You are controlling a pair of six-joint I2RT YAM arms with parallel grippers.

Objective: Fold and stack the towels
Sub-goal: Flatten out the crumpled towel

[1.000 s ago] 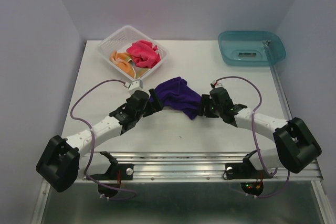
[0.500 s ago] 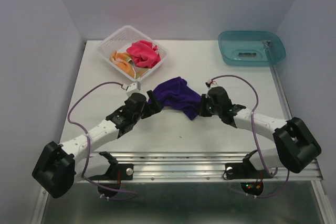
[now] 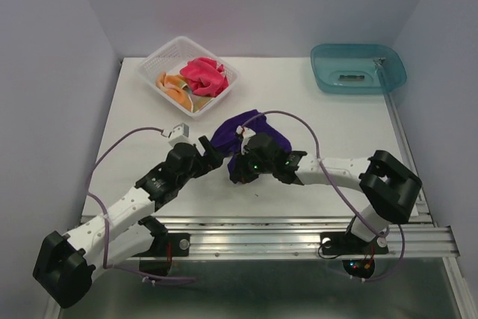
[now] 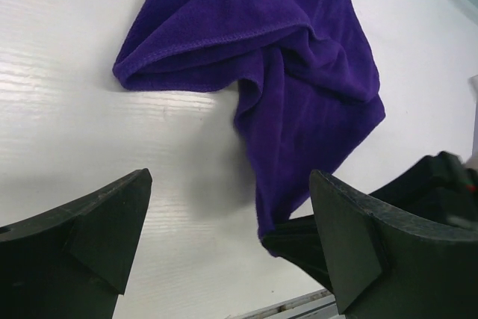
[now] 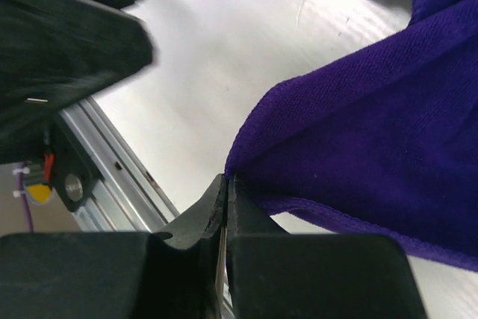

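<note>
Presently noting purple towel (image 3: 258, 123) lying rumpled near the middle of the desk (image 3: 149, 125), well apart from both containers; bunched in loose folds, stitched hem showing along one fold in the left wrist view; one corner drawn out toward the near edge.

Right hand (image 5: 225, 184): fingers pressed together, pinching that near corner of the purple towel; hem running straight into the pinch; cloth fanning up and away to the right in the right wrist view; aluminium rail (image 5: 97, 184) of the near edge visible below and behind the grip.

Left hand (image 4: 230, 181): fingers spread wide, holding nothing; poised above bare desk just beside the towel's near left fold; fingertips clear of the surface; towel's pinched corner lying between the two spread fingers in the left wrist view, with the dark body of the right hand at lower right. From above, both hands close together at the towel's near side, left arm reaching in from the left, right arm bent across from the right.

Pink towel (image 3: 205, 76) and orange towel (image 3: 173, 86): both crumpled inside the white mesh basket (image 3: 149, 65) at the far left of the desk; pink to the right, orange to the left, touching.

Teal tray (image 3: 328, 80): far right corner; small pale item inside, too small to tell.
</note>
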